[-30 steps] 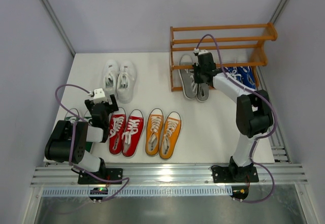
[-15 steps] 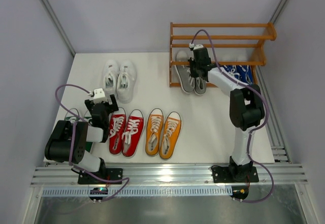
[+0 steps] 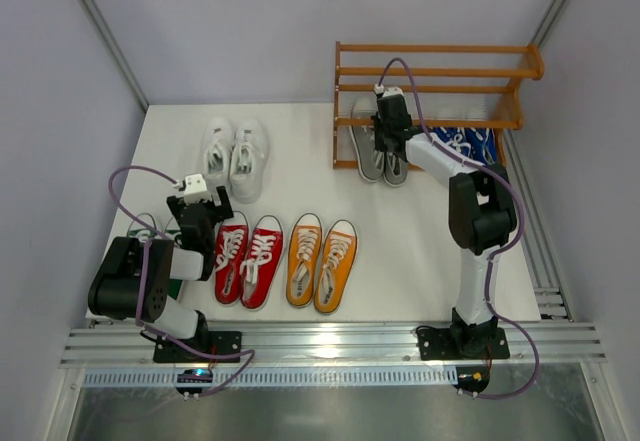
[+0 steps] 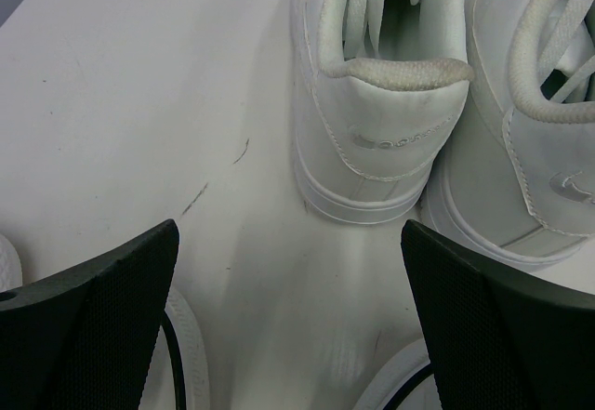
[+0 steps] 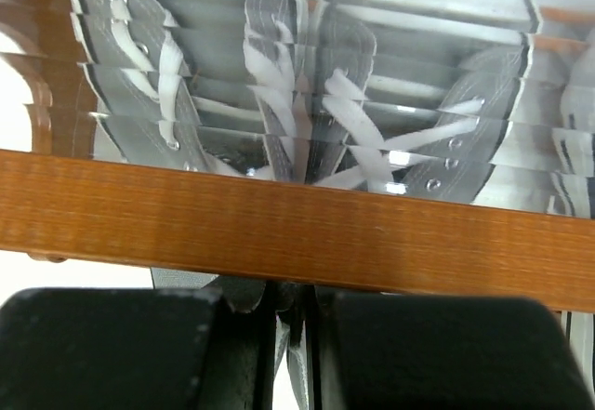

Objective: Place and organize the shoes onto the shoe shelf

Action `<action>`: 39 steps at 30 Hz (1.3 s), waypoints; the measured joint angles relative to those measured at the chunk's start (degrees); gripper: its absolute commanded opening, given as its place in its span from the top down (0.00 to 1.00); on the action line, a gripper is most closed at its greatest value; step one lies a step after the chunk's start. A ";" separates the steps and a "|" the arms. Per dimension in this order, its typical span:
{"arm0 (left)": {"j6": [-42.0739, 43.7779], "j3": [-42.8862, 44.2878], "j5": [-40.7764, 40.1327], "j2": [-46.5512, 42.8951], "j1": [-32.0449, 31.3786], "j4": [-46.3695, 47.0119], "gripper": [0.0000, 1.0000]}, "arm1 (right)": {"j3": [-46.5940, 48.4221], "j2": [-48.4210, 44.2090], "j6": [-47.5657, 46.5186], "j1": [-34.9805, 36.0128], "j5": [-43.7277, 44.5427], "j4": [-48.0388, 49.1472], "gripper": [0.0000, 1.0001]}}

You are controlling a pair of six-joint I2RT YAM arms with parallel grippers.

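My right gripper [image 3: 388, 151] is shut on the inner collars of the pair of grey shoes [image 3: 373, 147] and holds them together at the left end of the shoe shelf's [image 3: 430, 73] lowest tier. In the right wrist view the grey shoes [image 5: 307, 112] lie beyond a wooden slat [image 5: 297, 229], and my gripper [image 5: 296, 345] pinches their edges. The blue shoes [image 3: 466, 145] sit on the lowest tier to the right. The white shoes [image 3: 232, 156], red shoes [image 3: 248, 258] and orange shoes [image 3: 322, 261] stand on the table. My left gripper [image 3: 200, 216] is open and empty, just short of a white shoe's heel [image 4: 390, 103].
The green shoes [image 3: 148, 227] are mostly hidden under my left arm. White rubber toe caps [image 4: 191, 363] show beside my left fingers [image 4: 102, 336]. The shelf's upper two tiers hold nothing. Grey walls close in the table on three sides.
My right gripper has carried the grey shoes back, farther in under the shelf's lower slats. The left arm has not moved.
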 measured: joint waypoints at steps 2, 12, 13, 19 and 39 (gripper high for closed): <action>0.00 -0.02 0.00 0.00 0.00 0.00 0.00 | 0.28 0.26 0.70 0.00 0.70 0.13 0.53; 0.00 0.00 0.00 0.00 0.00 0.00 0.00 | -5.40 -5.01 4.57 0.87 3.72 8.39 0.00; 0.00 -0.02 0.00 0.00 0.00 0.02 0.00 | -7.96 -7.37 4.74 1.01 4.00 9.18 0.00; 0.00 0.00 0.00 0.00 0.00 0.02 0.00 | -22.08 -25.83 6.16 6.32 4.63 8.66 0.00; 0.00 0.00 0.00 0.00 0.00 0.04 0.00 | -18.10 -24.63 26.21 30.93 -16.59 -24.04 0.00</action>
